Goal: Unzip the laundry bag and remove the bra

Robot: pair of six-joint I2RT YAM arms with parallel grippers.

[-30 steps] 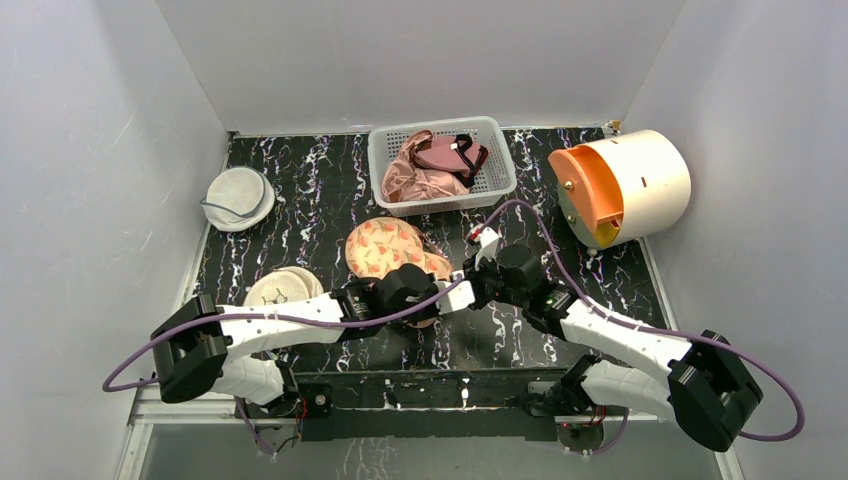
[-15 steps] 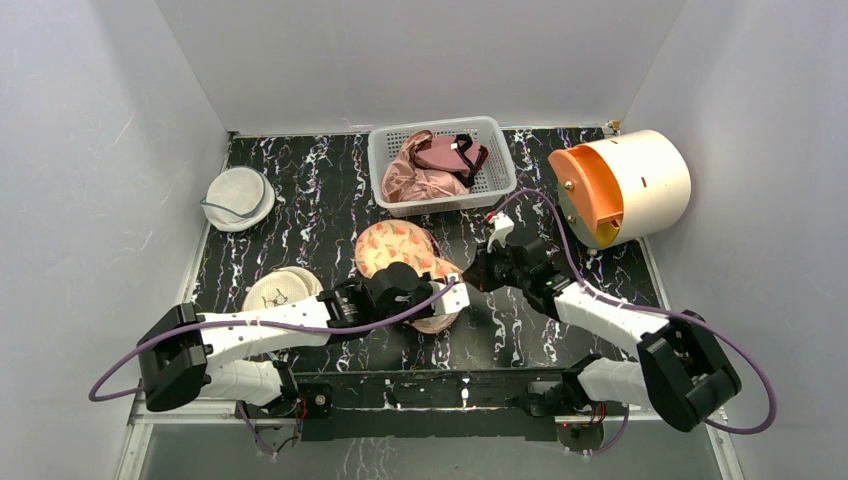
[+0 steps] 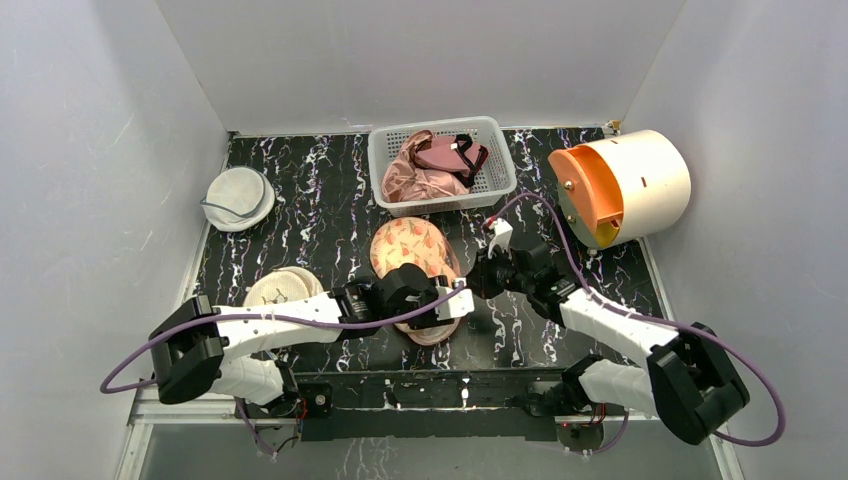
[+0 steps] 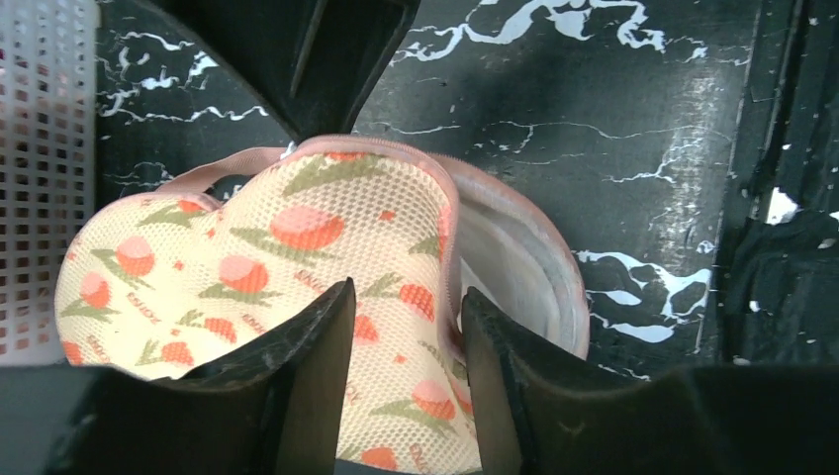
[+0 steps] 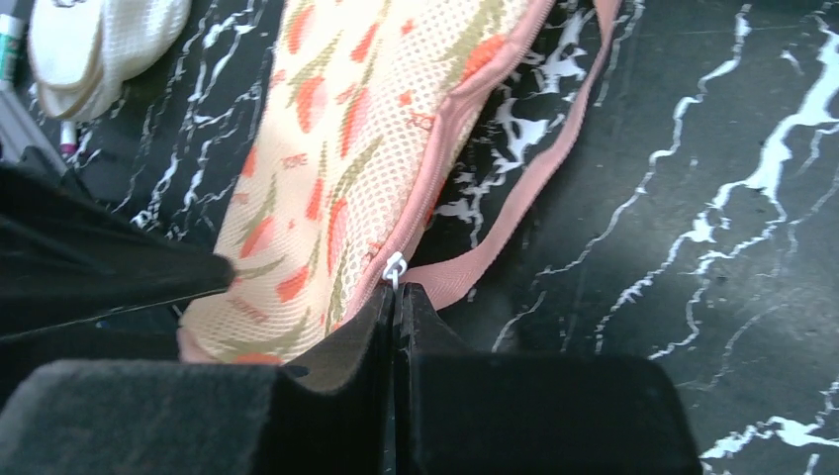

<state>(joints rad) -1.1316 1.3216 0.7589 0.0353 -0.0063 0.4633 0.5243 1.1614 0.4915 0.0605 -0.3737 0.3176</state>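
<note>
**Zip pull pinched, bag partly open**

The single peach laundry bag (image 3: 412,243) lies mid-table between both arms, its long axis running far to near. The right gripper (image 5: 396,293) is clamped on the zip pull (image 5: 394,267) at the bag's right edge. The left gripper (image 4: 406,297), fingers apart, hovers over the top flap. White layers show in the gap, but I cannot tell if they are the bra. At left lie two others: a far round pouch (image 3: 238,197) and a near round pouch (image 3: 282,287)

Lab booth: white walls (image 3: 420,60) enclose the marbled table (image 3: 300,190).

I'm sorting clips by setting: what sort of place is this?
Probably a lab test booth staged for laundry chores: plain white walls box in a black marbled table, which holds a white basket of garments and a printed laundry bag.
</note>
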